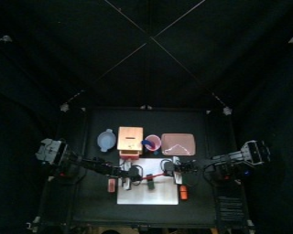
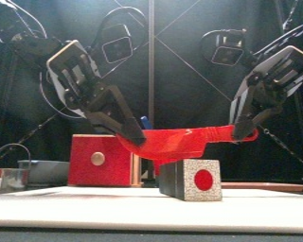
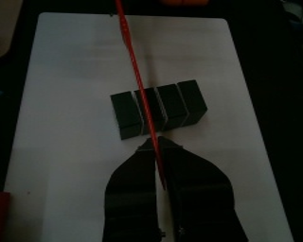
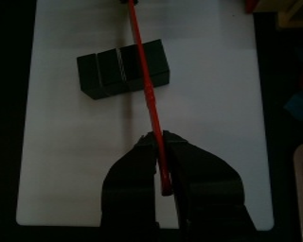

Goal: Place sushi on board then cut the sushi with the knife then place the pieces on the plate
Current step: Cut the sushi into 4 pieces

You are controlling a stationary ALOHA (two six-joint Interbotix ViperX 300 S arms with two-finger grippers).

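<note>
Closest in, the left gripper (image 3: 155, 144) and right gripper (image 4: 153, 140) each have their jaws pinched narrow on one end of the red knife (image 3: 133, 62). Held this way, the blade spans the sushi roll (image 3: 182, 104) crosswise, lined up near the seam beside one end block, probably to split that piece off. Whether the blade touches the roll is unclear. That roll lies mid white board (image 3: 65, 85), and the pink tray (image 1: 178, 143) sits behind the board.
</note>
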